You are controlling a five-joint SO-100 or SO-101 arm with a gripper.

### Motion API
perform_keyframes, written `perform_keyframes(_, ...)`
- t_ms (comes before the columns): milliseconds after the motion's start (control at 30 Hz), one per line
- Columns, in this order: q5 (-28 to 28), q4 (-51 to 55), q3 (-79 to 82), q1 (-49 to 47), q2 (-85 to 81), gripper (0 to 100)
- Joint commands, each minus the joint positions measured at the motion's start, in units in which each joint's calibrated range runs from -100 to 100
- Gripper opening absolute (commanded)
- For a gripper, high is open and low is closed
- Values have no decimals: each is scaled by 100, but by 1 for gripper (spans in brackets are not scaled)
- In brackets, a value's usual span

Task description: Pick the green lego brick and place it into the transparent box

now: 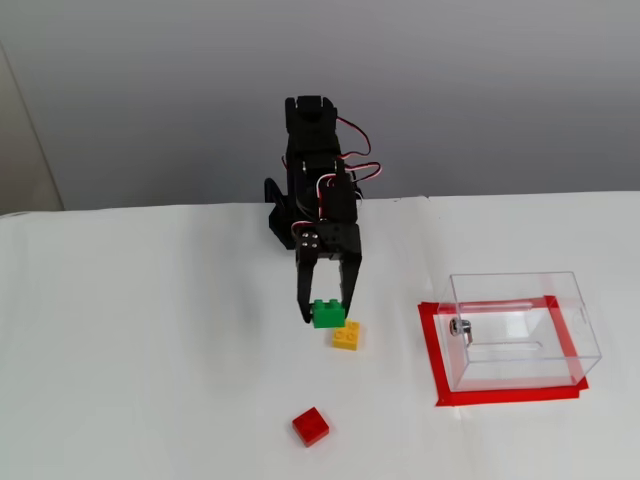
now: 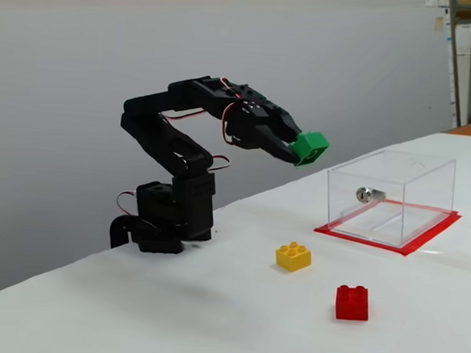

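The green lego brick (image 1: pixel 328 313) (image 2: pixel 309 148) hangs in the air, high above the white table, with my gripper (image 1: pixel 326 312) (image 2: pixel 302 149) shut on it. In both fixed views the arm stretches out from its base over the table, left of the transparent box (image 1: pixel 521 330) (image 2: pixel 392 197). The box stands on a red tape frame (image 1: pixel 438 368), open at the top, with a small metal knob (image 1: pixel 458 327) (image 2: pixel 364 193) on one wall. The brick is still left of the box in both fixed views, roughly over the yellow brick (image 1: pixel 346 335) (image 2: pixel 293 256).
A yellow studded brick lies on the table below the gripper and a red brick (image 1: pixel 310 426) (image 2: pixel 351 302) lies nearer the front. The arm's black base (image 2: pixel 164 220) stands at the table's back edge by the grey wall.
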Motion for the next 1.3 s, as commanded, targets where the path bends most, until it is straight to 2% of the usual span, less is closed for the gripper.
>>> perform_keyframes(0, -25, 16, -48, -590, -157, 9)
perform_keyframes(633, -41, -36, -21, -3740, -38, 9)
perform_keyframes(767, -41, -45, -93, -4406, 454, 9)
perform_keyframes(1267, -46, -63, -1477, -5211, 2482, 10)
